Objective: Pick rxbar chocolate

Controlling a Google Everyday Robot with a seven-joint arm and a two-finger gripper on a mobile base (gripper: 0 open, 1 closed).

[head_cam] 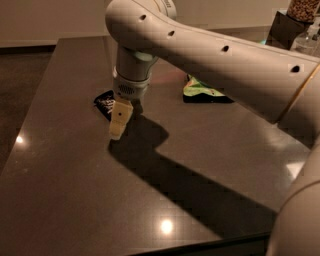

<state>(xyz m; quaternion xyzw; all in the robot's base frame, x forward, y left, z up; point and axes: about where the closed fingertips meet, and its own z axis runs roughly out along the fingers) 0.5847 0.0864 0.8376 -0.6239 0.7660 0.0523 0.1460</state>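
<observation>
Found the rxbar chocolate (104, 103) lying flat on the worktop (60, 165), left of the middle and toward the far side: a small black wrapper with pale lettering, only its left part showing. Saw the rest of it hidden behind the tool (121, 120), which hung just to its right and slightly nearer, pointing down and toward the near left, close above the surface. Could not tell whether the tool touched the bar or the worktop. Could not tell how wide the tool stood, but it had hold of nothing.

Traced the tool up into a round pale wrist (131, 75), then into a thick cream arm (225, 55) with small dark holes along it, running from above the bar across to the right edge and down to the near right corner. Noted the arm's broad dark shadow (190, 185) on the worktop, starting at the tool and spreading toward the near right.

Made out a green chip bag (200, 92) farther right, well apart from the bar, its far part covered by the arm. Noted a glossy dark brown surface with a bright light spot (165, 226) at the near middle. Saw, at the far right, a dark stand (285, 30) bearing a clear container (302, 9) of brownish pieces. Saw dark floor (20, 90) on the left and a pale wall (60, 20) along the far side.
</observation>
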